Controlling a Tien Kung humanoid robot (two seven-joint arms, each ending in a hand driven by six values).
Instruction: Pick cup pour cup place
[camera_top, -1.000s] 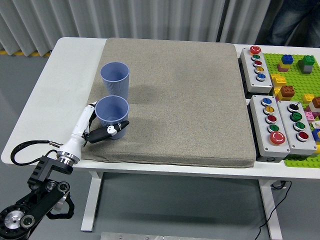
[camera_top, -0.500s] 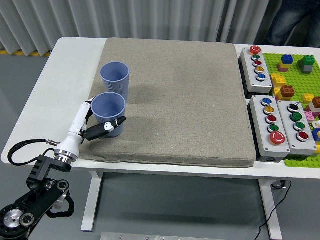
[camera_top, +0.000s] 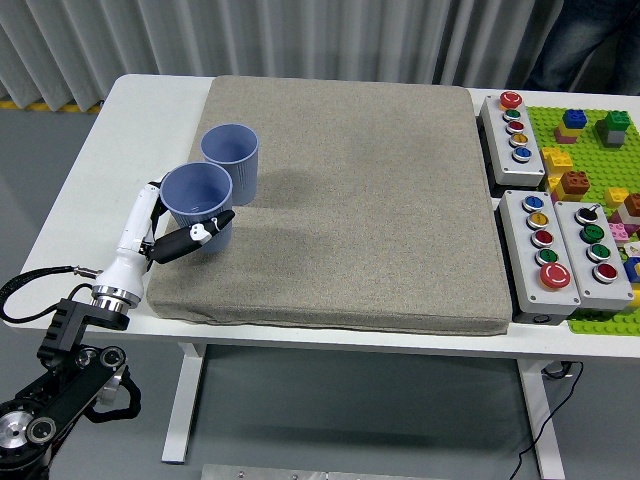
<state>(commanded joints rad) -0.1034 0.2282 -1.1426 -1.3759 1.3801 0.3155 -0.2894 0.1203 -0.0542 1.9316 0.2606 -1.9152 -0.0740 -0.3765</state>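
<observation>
Two light blue ribbed cups are on the left of the grey mat (camera_top: 370, 200). The far cup (camera_top: 231, 162) stands upright on the mat. The near cup (camera_top: 196, 205) is held by my left hand (camera_top: 180, 235), whose white and black fingers wrap its lower wall. It looks raised off the mat and sits just left of and in front of the far cup, upright, its rim close to the far cup's side. I cannot see anything inside either cup. My right arm does not show.
Three grey button boxes (camera_top: 512, 125) (camera_top: 541, 250) (camera_top: 592, 245) stand along the mat's right edge. A green baseplate (camera_top: 590, 150) with several coloured bricks lies at the far right. A person's legs (camera_top: 585, 45) show at the top right. A black cable (camera_top: 30, 285) loops off the table's left edge.
My left hand has carried the near cup up and to the left, from the mat's front-left area to beside the far cup. The far cup has not moved.
</observation>
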